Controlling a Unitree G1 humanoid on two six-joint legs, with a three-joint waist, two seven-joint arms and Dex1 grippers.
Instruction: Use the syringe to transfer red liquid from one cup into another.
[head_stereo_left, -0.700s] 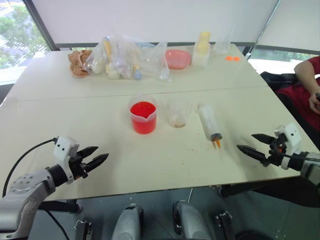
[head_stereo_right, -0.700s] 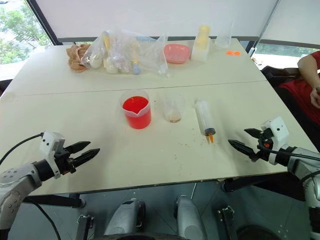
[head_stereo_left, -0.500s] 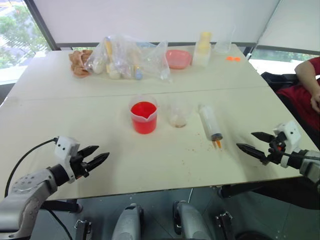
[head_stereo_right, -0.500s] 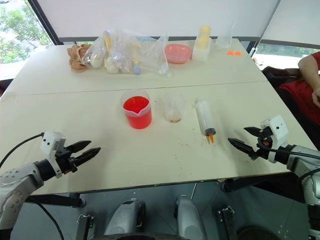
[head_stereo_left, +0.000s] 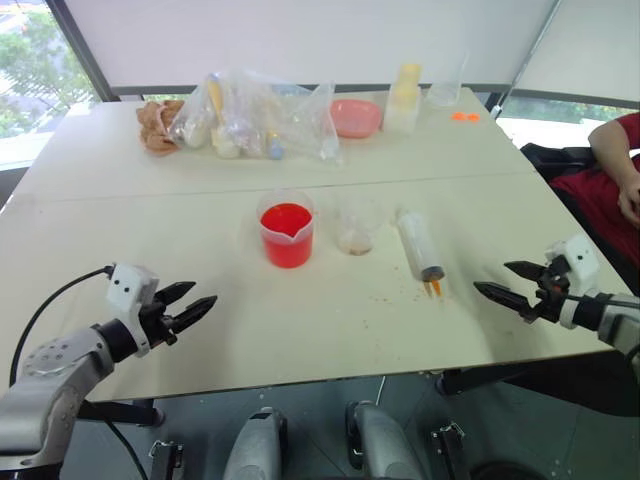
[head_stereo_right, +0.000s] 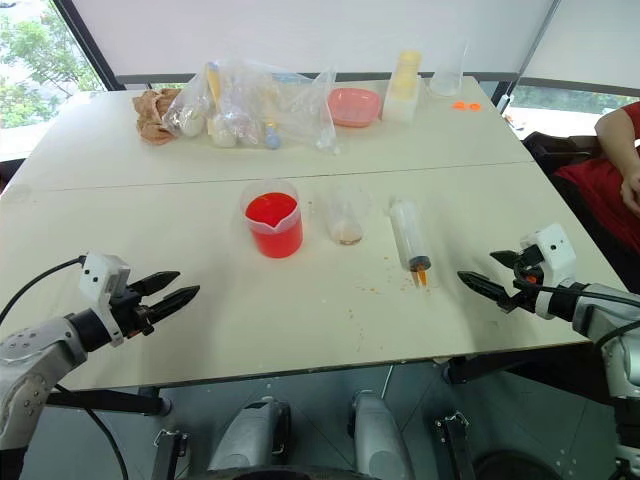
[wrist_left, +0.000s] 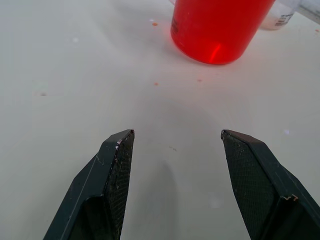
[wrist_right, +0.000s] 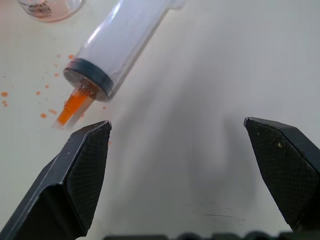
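The white table (head_stereo_left: 150, 210) is taking up most of the scene, and at its far edge a pile of clear plastic bags (head_stereo_left: 255, 118) is lying beside a pink bowl (head_stereo_left: 355, 117) and a pale yellow bottle (head_stereo_left: 404, 97). A person's arm in a red sleeve (head_stereo_left: 610, 140) is showing at the right side.

Near the middle of the table the spouted beaker (head_stereo_left: 287, 228) is standing upright, and it is holding the red liquid (head_stereo_left: 287, 222) almost to the rim. Just beside it, on its right, the small plain cup (head_stereo_left: 355, 228) is standing with only a thin residue at the bottom. The syringe (head_stereo_left: 419, 245) is lying flat on the table to the right of this cup, its orange tip pointing toward the near edge, with small orange drops around the tip.

The left gripper (head_stereo_left: 195, 307) is hovering over the near left part of the table, its fingers spread and holding nothing. The right gripper (head_stereo_left: 495, 282) is hovering near the syringe tip, jaws spread wide and empty, not touching it.
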